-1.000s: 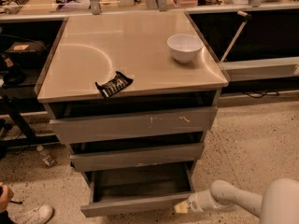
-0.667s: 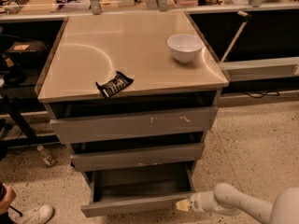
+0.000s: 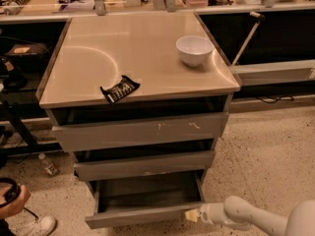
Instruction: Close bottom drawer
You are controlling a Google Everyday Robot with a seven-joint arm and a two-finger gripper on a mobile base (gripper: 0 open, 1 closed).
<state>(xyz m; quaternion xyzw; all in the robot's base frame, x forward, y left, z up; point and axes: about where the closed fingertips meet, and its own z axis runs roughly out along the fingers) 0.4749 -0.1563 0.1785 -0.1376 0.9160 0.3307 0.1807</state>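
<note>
The bottom drawer (image 3: 142, 214) is the lowest of three grey drawers in the cabinet. It stands pulled out, showing a bare flat grey tray inside (image 3: 147, 193). My gripper (image 3: 192, 215) is at the right end of the drawer's slim front, low near the floor, touching or nearly touching it. The white arm (image 3: 246, 215) reaches in from the lower right.
The cabinet top (image 3: 98, 58) holds a white bowl (image 3: 195, 49) and a black wrapper (image 3: 119, 89). The top drawer (image 3: 142, 131) and middle drawer (image 3: 145, 164) stick out slightly. A person's hand (image 3: 12, 196) and shoe (image 3: 42, 225) are at the lower left. A bottle (image 3: 47, 164) lies on the floor.
The arm has shifted slightly to the right at the frame's edge. The gripper stays at the drawer's right front corner. The drawer looks just as far out.
</note>
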